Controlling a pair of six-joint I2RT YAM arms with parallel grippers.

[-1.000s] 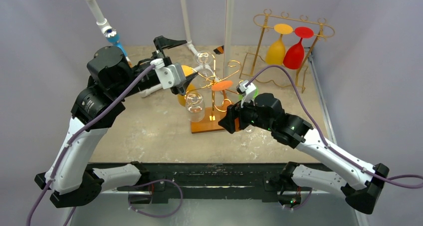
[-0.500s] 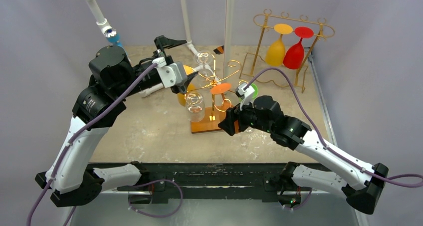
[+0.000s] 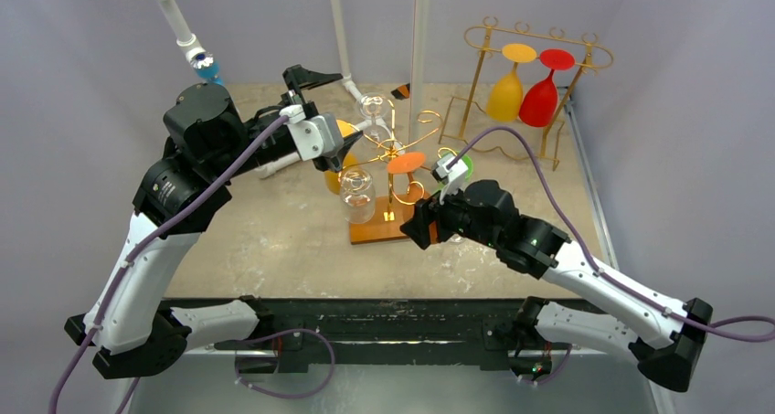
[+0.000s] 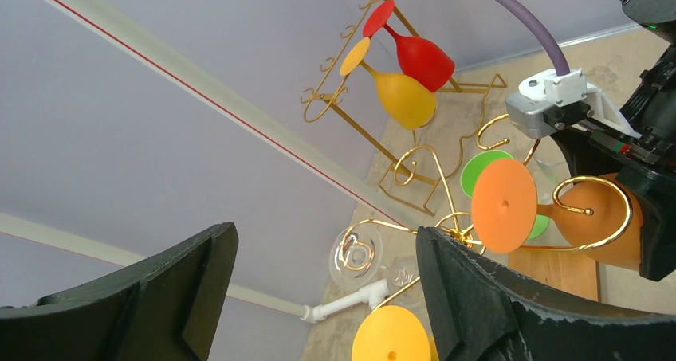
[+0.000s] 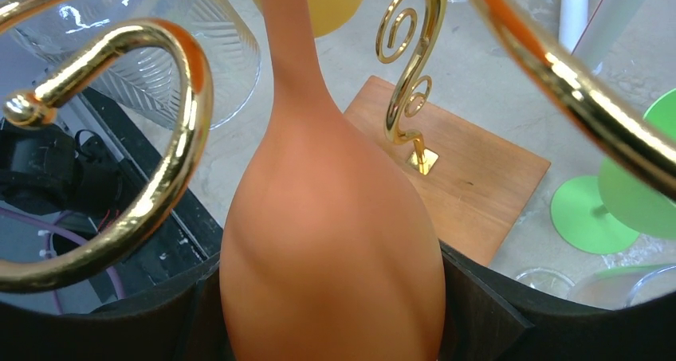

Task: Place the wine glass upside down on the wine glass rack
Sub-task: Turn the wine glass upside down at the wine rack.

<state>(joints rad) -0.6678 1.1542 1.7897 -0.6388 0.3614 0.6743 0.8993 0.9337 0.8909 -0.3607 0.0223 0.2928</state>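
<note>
An orange wine glass (image 5: 331, 249) is held upside down, its round foot (image 3: 406, 162) above a curled arm of the gold rack (image 3: 393, 149) on a wooden base (image 3: 382, 227). My right gripper (image 3: 422, 220) is shut on the orange bowl; the black fingers (image 5: 478, 305) press both sides. In the left wrist view the orange foot (image 4: 504, 205) sits by a gold hook. My left gripper (image 3: 340, 144) is open and empty, raised beside the rack's left side near a yellow glass (image 4: 391, 337).
Two clear glasses (image 3: 356, 195) hang on the same rack. A green glass (image 3: 464, 167) stands behind my right wrist. A second gold rack (image 3: 535, 76) at the back right holds a yellow and a red glass. White poles stand at the back.
My right arm has shifted slightly, with the orange glass staying in its gripper. The left arm has hardly moved.
</note>
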